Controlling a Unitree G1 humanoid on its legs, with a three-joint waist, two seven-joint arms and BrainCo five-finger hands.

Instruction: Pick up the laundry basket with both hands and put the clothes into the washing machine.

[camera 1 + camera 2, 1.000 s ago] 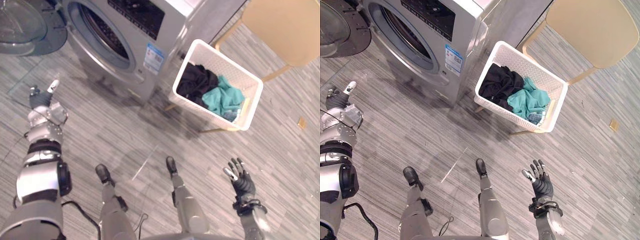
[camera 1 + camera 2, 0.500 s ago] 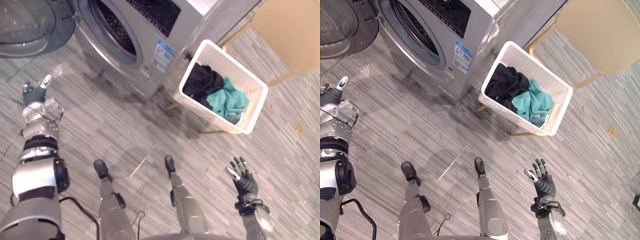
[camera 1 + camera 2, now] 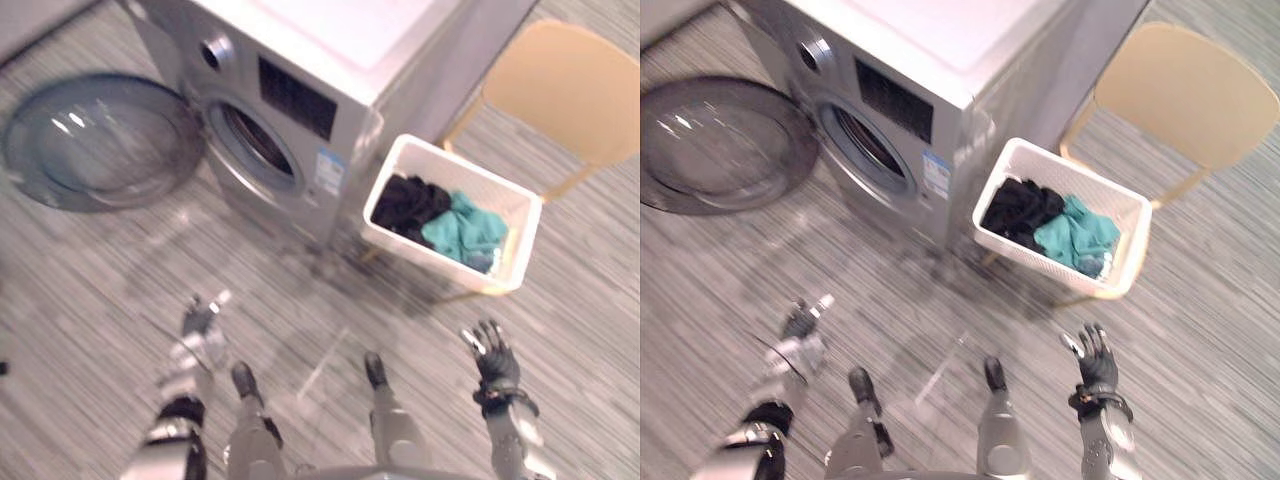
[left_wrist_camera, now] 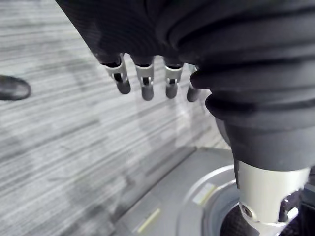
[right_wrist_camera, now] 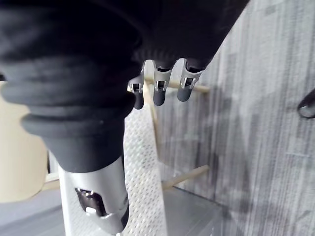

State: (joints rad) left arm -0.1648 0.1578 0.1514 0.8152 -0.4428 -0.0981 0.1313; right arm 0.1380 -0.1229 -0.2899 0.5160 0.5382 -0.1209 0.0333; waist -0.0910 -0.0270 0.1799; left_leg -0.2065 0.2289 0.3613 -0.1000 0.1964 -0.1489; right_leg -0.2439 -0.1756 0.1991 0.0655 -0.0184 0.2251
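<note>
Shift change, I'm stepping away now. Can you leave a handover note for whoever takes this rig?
Left hand: open, empty, over the floor before the silver front-loading washing machine, its round door swung open.
Right hand: open, empty, short of the white perforated plastic laundry basket beside the machine.
A black garment and a teal garment lie inside.
Done: nothing yet.
Left: lift basket with both hands, load clothes.

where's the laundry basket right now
In the eye views, the white laundry basket stands ahead of the robot on its right, close beside the washing machine, on the seat of the tan chair.
</note>
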